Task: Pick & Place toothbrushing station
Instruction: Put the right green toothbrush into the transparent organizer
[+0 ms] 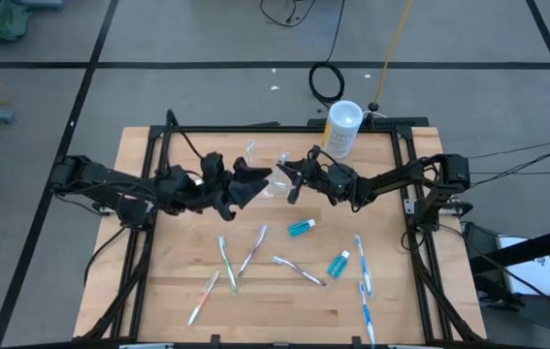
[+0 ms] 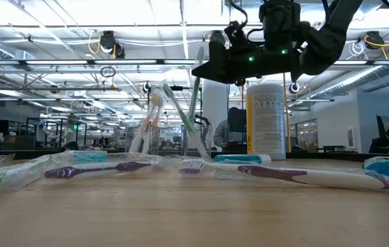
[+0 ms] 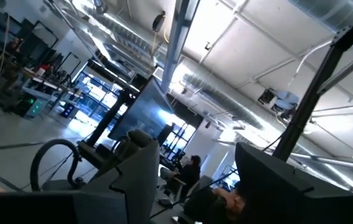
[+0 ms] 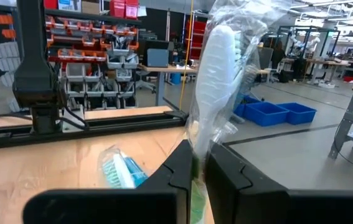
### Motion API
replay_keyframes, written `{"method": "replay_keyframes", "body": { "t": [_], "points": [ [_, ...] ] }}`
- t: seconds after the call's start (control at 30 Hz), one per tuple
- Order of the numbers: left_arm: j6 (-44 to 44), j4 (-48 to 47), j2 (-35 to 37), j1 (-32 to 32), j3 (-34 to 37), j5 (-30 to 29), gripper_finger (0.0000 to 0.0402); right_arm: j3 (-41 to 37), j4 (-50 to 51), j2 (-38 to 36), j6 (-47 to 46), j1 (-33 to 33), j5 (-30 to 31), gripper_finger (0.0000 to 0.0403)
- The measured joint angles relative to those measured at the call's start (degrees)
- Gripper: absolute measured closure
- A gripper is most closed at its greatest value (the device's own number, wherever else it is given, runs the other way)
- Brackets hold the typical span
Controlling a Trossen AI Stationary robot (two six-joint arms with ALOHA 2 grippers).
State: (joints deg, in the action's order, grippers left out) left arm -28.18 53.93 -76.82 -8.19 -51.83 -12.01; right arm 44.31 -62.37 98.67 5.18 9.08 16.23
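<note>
My right gripper (image 1: 291,184) (image 4: 199,180) is shut on a toothbrush in clear wrap (image 4: 216,74), which stands upright above the table's middle (image 2: 195,92). Below and left of it in the low view, a clear holder (image 2: 160,134) stands on the table with toothbrushes leaning in it. My left gripper (image 1: 255,184) (image 3: 195,180) is open just left of the right one, tipped upward with nothing between its fingers. Several wrapped toothbrushes (image 1: 228,262) and two teal toothpaste tubes (image 1: 301,227) (image 1: 339,263) lie flat on the near half of the table. My right gripper pinches the wrapped toothbrush between its two fingers at its neck, just below the head. The fingers come level from the table's right and lie across the brush. The brush is upright, its white head (image 4: 221,56) above the fingers, its lower end hidden.
A tall white canister with a yellowish label (image 1: 342,126) (image 2: 266,120) stands at the table's far edge, right of centre. A teal wrapped item (image 4: 117,171) lies on the wood just beyond the right gripper. Black frame rails (image 1: 144,242) run along the table's sides.
</note>
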Motion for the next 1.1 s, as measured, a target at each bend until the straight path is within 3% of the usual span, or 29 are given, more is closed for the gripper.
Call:
{"method": "replay_keyframes", "body": {
  "t": [0.43,0.6,0.77,1.1],
  "points": [
    [14.2,-0.8,0.0,2.1,0.0,0.4,0.0183,0.0,4.8,0.0,-4.0,0.0,0.0,0.0385],
    [14.3,-4.5,0.0,4.6,0.0,0.5,0.0183,0.0,8.0,0.0,-5.1,0.0,0.0,0.0385],
    [4.8,-5.5,-0.4,6.2,0.0,-0.1,0.0183,0.0,9.6,0.0,-6.1,0.0,0.0,0.0385],
    [10.4,-7.1,-0.5,6.4,0.0,0.4,0.0183,0.0,10.7,0.0,-8.1,1.1,-0.1,0.0385]
  ]
}}
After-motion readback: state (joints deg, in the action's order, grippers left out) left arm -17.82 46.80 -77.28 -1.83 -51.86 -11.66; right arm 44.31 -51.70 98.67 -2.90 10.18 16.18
